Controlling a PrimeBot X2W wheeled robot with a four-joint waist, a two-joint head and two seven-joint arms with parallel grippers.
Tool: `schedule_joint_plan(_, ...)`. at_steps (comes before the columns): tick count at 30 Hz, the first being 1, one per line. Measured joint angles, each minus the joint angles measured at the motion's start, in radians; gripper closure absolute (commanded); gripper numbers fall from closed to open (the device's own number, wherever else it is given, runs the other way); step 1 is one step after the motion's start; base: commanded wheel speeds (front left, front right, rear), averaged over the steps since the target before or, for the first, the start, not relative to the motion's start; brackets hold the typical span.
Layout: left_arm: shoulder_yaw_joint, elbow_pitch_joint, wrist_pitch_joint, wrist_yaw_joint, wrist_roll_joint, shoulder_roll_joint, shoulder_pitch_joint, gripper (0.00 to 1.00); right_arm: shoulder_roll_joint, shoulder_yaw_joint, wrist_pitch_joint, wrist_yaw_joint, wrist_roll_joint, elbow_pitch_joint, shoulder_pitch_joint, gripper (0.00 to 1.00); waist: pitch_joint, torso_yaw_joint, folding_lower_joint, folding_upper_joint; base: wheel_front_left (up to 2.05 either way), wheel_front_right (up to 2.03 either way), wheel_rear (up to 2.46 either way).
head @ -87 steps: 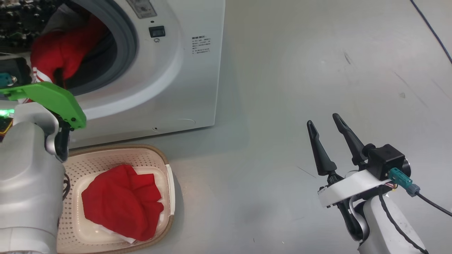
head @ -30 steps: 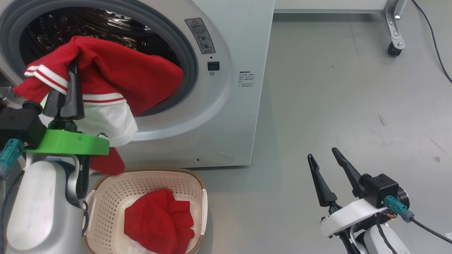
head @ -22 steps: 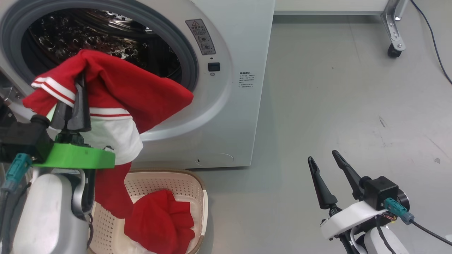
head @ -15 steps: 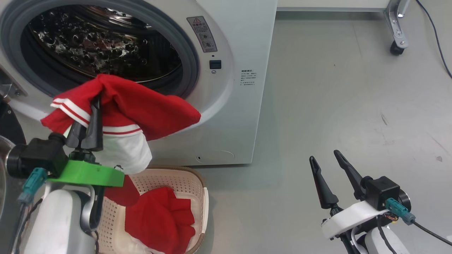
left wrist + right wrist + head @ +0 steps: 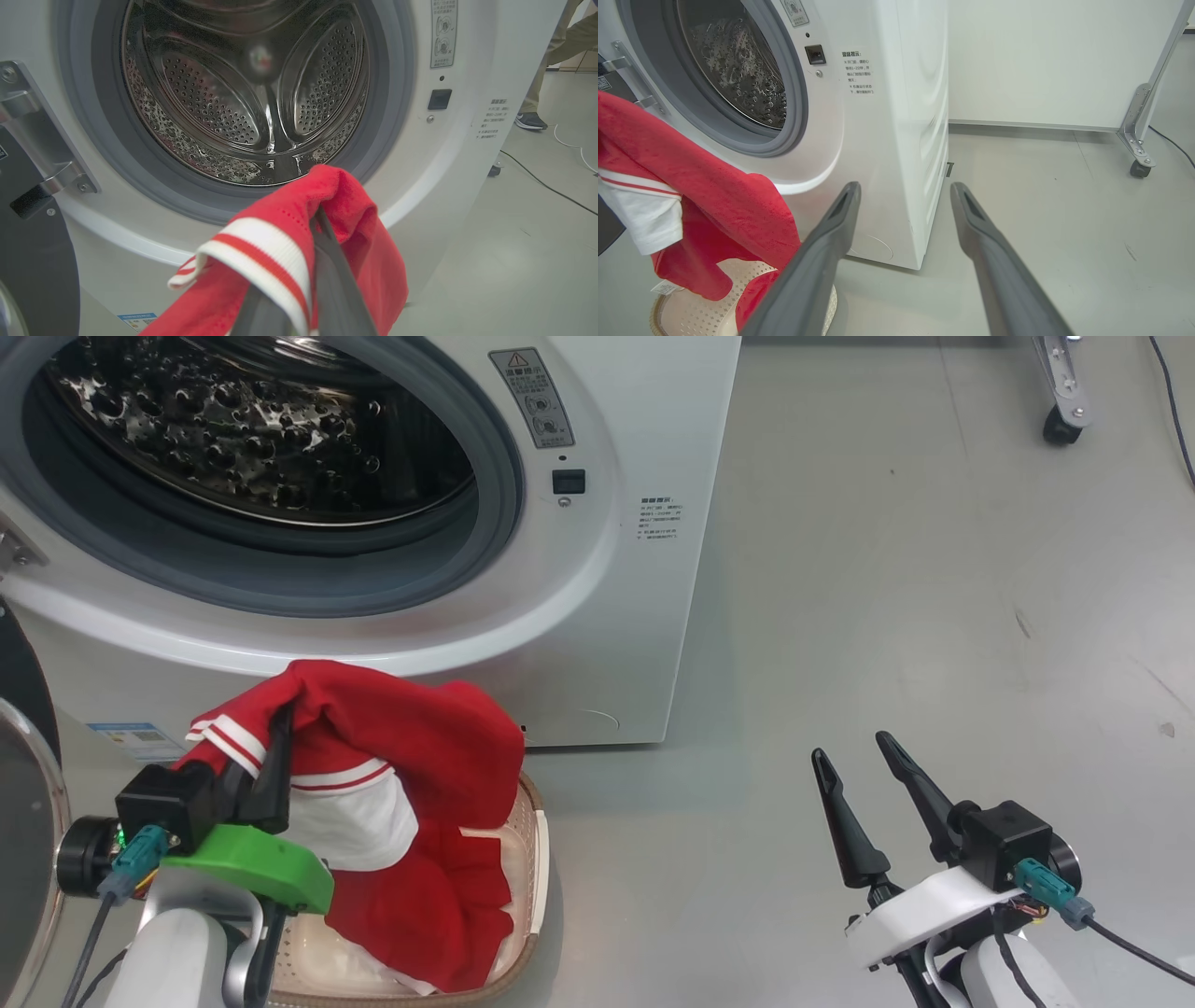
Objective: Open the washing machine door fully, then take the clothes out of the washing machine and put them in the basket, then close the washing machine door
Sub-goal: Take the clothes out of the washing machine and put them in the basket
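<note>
The left claw [image 5: 278, 747] was clamped shut on a fold of the red clothes [image 5: 420, 747], holding that garment above the basket [image 5: 536, 859]. The basket sat on the floor [image 5: 840, 569] just in front of the washing machine [image 5: 607, 616], with more red fabric inside. The right claw [image 5: 850, 747] hung wide open and empty, well to the right. The drum [image 5: 233, 429] looked empty. The garment's bulk hid the basket's far rim, so a release there might have left it draped over the edge or slumped onto the floor. Fabric could also have snagged on the parting fingers. The washing machine door [image 5: 23, 859] stood open at the left, near enough for the left arm to bump.
</note>
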Motion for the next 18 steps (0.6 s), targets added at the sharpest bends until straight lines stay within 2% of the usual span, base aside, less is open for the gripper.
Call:
schedule_joint_plan(6,0.011,0.042,0.035,0.013,0.000,0.006,0.001,1.00,0.000,0.003,0.000,0.000,0.000,0.000,-0.004,0.00,0.024,-0.008,0.0000,0.0000,0.00,0.00,0.00)
schedule_joint_plan(18,-0.044,0.164,0.140,0.012,0.011,0.015,-0.001,1.00,-0.003,0.026,0.000,0.000,-0.002,-0.013,-0.047,0.00,0.103,-0.032,0.0000,0.0000,0.00,0.00,0.00)
